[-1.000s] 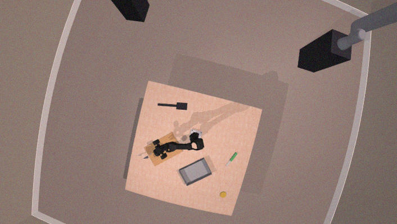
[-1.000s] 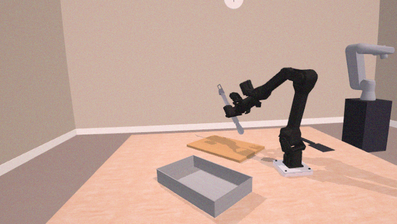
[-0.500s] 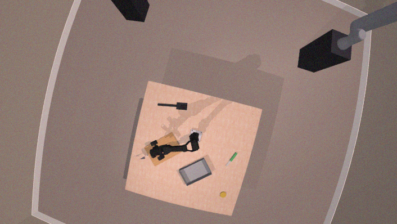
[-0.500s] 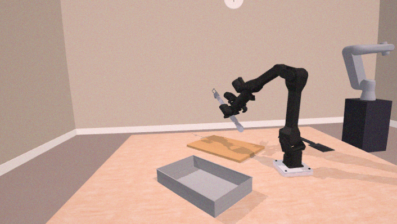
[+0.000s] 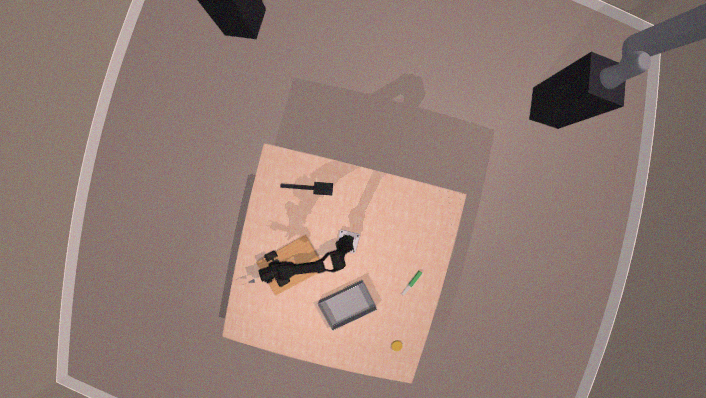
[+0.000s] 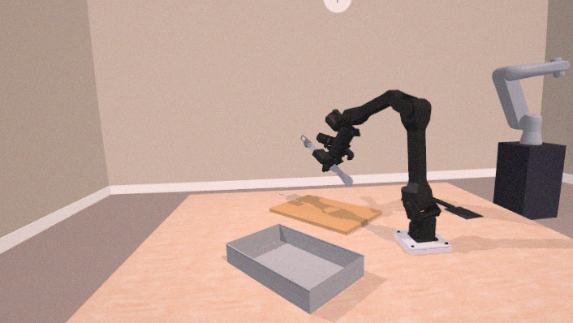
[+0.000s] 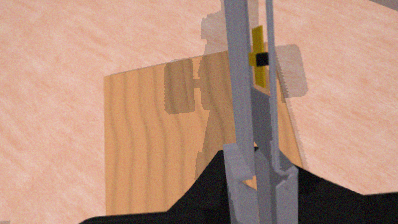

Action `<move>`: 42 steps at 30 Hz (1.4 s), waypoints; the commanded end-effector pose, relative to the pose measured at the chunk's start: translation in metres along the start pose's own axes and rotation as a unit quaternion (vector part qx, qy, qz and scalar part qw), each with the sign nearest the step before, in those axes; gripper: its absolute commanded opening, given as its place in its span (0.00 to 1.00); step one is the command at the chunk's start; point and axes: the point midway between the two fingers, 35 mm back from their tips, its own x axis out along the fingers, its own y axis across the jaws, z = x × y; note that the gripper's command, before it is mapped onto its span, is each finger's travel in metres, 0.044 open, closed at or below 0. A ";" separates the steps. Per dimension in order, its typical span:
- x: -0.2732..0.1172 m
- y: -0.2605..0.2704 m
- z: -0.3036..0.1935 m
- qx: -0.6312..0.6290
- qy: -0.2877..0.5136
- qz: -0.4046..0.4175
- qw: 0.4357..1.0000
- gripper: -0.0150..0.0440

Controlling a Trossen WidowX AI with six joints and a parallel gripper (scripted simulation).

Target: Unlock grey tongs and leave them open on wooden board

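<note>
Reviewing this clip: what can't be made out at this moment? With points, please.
- Tongs' (image 6: 342, 175) (image 7: 241, 75) tips: cut off by the wrist view's edge.
- Whether the lock is released: too small in the exterior view.
- Contact between tool (image 6: 325, 159) and tongs: black fingers cover it in the exterior view.
- Wall clock's (image 6: 337, 5) upper part: cut off by the exterior view's top edge.

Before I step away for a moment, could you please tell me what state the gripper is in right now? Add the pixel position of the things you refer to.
Gripper (image 6: 325, 159): closed on the grey tongs (image 6: 342, 175) (image 7: 240, 75), held tilted above the wooden board (image 6: 325, 215) (image 7: 135, 130).
</note>
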 end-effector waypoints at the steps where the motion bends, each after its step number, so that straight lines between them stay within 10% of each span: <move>1: -0.001 0.001 0.003 -0.004 0.026 -0.003 1.000 0.00; 42: -0.020 0.010 -0.009 -0.030 0.290 -0.012 0.957 0.00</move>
